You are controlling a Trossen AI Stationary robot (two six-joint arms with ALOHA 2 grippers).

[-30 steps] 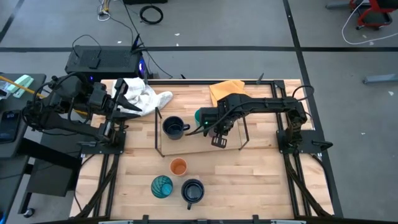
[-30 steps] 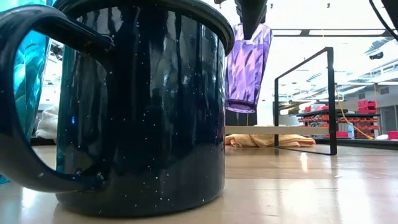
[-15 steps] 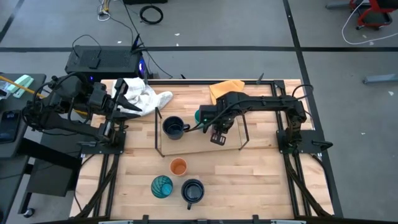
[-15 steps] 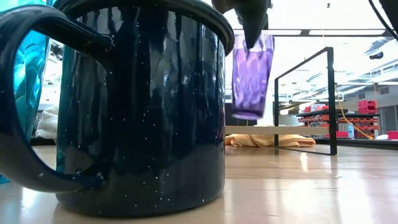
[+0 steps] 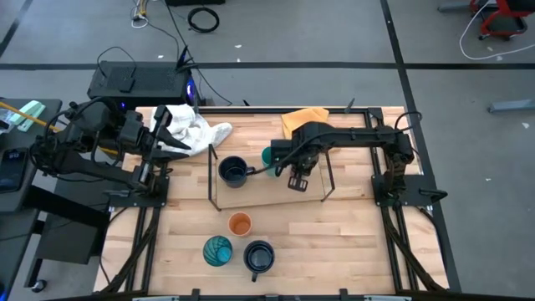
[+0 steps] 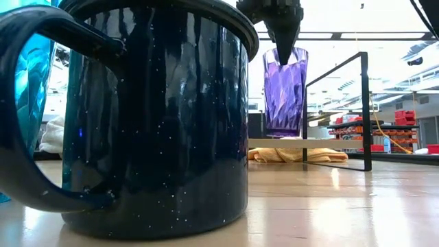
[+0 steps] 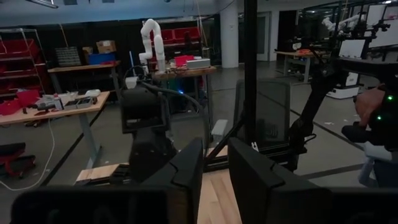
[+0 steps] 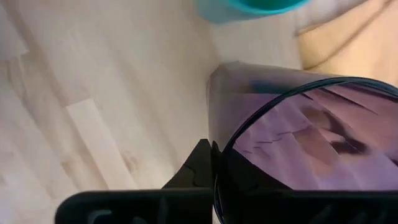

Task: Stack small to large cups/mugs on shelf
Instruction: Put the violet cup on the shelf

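Observation:
A purple tumbler [image 6: 284, 92] stands upright at the right part of the shelf [image 5: 259, 191], its base at the light-wood board [image 6: 309, 143]. My right gripper [image 5: 297, 177] points down over it, shut on its rim. On the same board sit a dark navy mug [image 5: 232, 171] and a small teal cup [image 5: 269, 156]. An orange cup [image 5: 240, 223], a patterned teal tumbler [image 5: 216, 249] and a second navy mug [image 5: 259, 255] stand on the table nearer the front edge. My left gripper [image 5: 163, 134] waits level at the far left, slightly open and with nothing between its fingers. My right gripper holds the purple tumbler by its rim [image 8: 217, 155], coming from above with the fingers pointing down. One dark finger [image 8: 199, 165] lies on the outside of the wall; the other is on the inside. The tumbler hangs upright below the fingers, with its base at the shelf board.
Black wire rails [image 6: 363, 110] stand at both ends of the shelf. A white cloth [image 5: 196, 125] and a yellow cloth [image 5: 305, 119] lie at the far edge. The near navy mug [image 6: 151, 116] fills the low view's left.
My right gripper has sunk and gone a little toward the table's far edge, still shut on the purple tumbler. The tumbler, which hung tilted well above the board, now stands upright with its base down at the shelf board.

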